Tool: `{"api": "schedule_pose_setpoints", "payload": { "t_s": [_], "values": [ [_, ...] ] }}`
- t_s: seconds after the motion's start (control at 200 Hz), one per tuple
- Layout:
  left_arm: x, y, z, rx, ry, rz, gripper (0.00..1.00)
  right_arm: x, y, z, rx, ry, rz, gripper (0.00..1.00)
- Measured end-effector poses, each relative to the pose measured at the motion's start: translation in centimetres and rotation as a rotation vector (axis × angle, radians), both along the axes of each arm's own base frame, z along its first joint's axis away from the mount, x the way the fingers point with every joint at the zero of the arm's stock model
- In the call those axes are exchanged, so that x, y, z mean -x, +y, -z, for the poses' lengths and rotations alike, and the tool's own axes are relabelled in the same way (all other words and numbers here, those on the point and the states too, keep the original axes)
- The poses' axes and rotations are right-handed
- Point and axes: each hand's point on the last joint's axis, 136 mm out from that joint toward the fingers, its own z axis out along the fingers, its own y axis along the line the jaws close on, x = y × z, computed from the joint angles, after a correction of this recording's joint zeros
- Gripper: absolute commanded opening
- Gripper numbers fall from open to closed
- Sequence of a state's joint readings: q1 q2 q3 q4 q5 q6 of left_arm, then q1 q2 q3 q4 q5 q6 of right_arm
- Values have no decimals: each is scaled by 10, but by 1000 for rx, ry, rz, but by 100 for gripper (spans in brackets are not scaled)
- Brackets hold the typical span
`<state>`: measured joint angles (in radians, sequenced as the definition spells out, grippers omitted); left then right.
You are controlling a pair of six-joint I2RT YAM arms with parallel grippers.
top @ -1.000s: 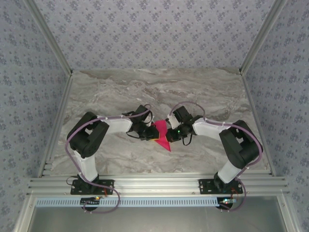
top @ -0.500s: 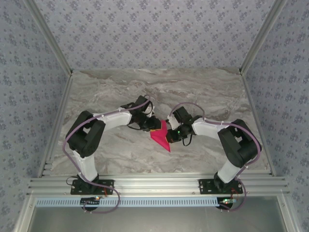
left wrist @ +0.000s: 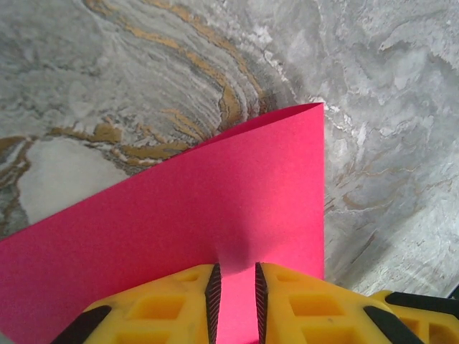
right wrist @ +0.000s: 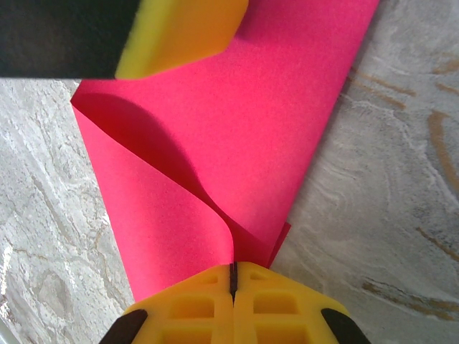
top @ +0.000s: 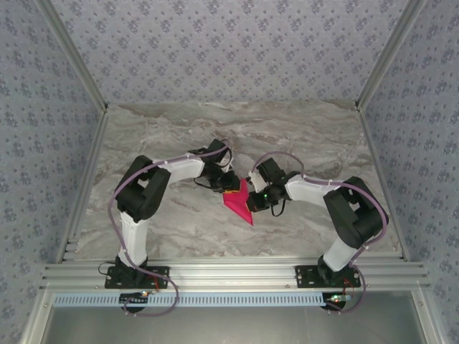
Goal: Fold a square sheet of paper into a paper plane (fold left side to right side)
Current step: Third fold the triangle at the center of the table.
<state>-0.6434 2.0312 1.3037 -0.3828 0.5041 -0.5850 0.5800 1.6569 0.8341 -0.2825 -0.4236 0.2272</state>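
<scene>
The square sheet of paper (top: 240, 204), bright magenta-pink and folded into a pointed paper plane shape, lies mid-table with its nose toward the near right. My left gripper (top: 230, 187) sits over its far-left corner. In the left wrist view its jaws (left wrist: 237, 269) stand a narrow gap apart just above the flat pink paper (left wrist: 215, 208), clamping nothing. My right gripper (top: 252, 200) is at the paper's right edge. Its jaws (right wrist: 232, 266) are shut on a curled-up layer of the paper (right wrist: 244, 129). A yellow left finger (right wrist: 179, 29) rests at the paper's far end.
The marble table (top: 179, 136) is bounded by aluminium rails and patterned walls on three sides. Both arm bases (top: 136, 272) stand at the near edge. Bare marble surrounds the paper (left wrist: 107, 86).
The left arm swung its elbow rightward and its gripper slid further onto the paper's far corner. The paper is still folded. The right gripper has held still.
</scene>
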Motion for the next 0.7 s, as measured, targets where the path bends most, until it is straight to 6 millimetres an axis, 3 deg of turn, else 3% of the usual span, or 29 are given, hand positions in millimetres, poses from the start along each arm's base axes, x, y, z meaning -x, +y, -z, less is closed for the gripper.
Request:
{"api": "schedule_pose_setpoints", "payload": {
  "t_s": [0.7],
  "values": [
    [1, 1, 1, -7, -7, 12, 19, -3, 2, 4, 9, 10, -2, 0]
  ]
}}
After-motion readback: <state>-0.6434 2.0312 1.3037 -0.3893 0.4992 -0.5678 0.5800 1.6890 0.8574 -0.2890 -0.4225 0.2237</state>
